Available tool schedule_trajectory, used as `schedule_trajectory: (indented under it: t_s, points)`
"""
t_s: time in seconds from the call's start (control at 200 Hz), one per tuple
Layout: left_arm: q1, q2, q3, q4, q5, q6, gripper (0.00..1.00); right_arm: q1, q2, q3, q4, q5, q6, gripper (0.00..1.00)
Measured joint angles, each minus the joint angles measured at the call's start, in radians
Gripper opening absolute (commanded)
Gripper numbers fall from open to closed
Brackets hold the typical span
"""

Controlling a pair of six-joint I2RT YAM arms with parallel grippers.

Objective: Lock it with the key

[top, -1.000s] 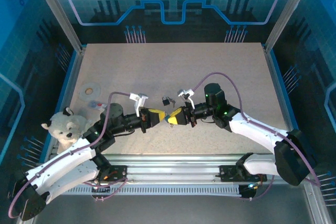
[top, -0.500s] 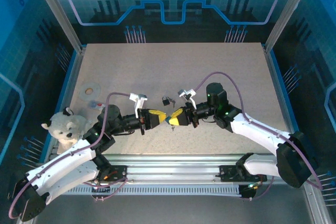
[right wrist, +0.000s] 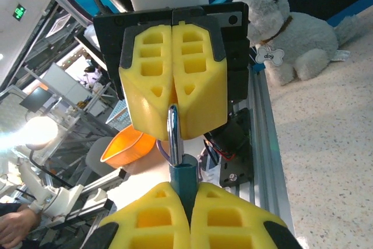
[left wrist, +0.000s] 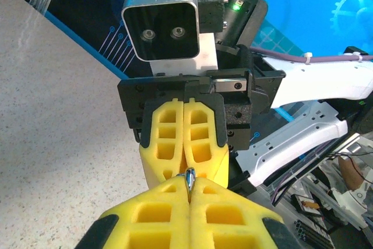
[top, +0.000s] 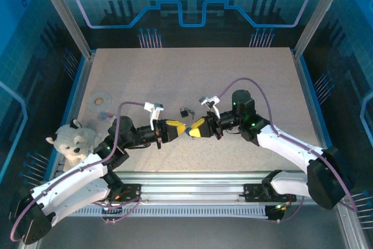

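Observation:
A small teal padlock (right wrist: 186, 179) with a silver shackle (right wrist: 173, 129) hangs in the air between the two arms. My right gripper (right wrist: 186, 196) is shut on the padlock's body. My left gripper (left wrist: 189, 182) is shut on the shackle's end, a sliver of silver metal (left wrist: 189, 178) showing between its yellow pads. In the top view the left gripper (top: 180, 127) and the right gripper (top: 193, 130) meet tip to tip above the table's near middle. A small dark object with a ring, possibly the key (top: 185, 111), lies on the table just beyond them.
A white plush dog (top: 73, 142) sits at the table's left near edge. A flat round disc (top: 99, 99) and a tiny item (top: 105, 116) lie at the left. Metal frame rails (top: 192, 176) run along the near edge.
The joined grippers have risen slightly. Both holds on the padlock stay the same.

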Motion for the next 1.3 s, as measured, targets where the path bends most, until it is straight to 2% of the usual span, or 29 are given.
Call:
schedule_trajectory:
  t_s: [0.53,0.816,1.301]
  points:
    - [-0.021,0.023,0.005,0.037,-0.016,0.006,0.00,-0.034,0.022,0.001,0.082,-0.074,0.097,0.00]
    - [-0.035,0.045,0.050,-0.034,-0.058,0.028,0.00,-0.039,-0.026,0.000,-0.009,-0.002,0.028,0.00]
    - [-0.046,0.069,0.061,-0.045,-0.098,0.051,0.00,-0.039,-0.067,-0.041,0.013,0.094,0.011,0.00]
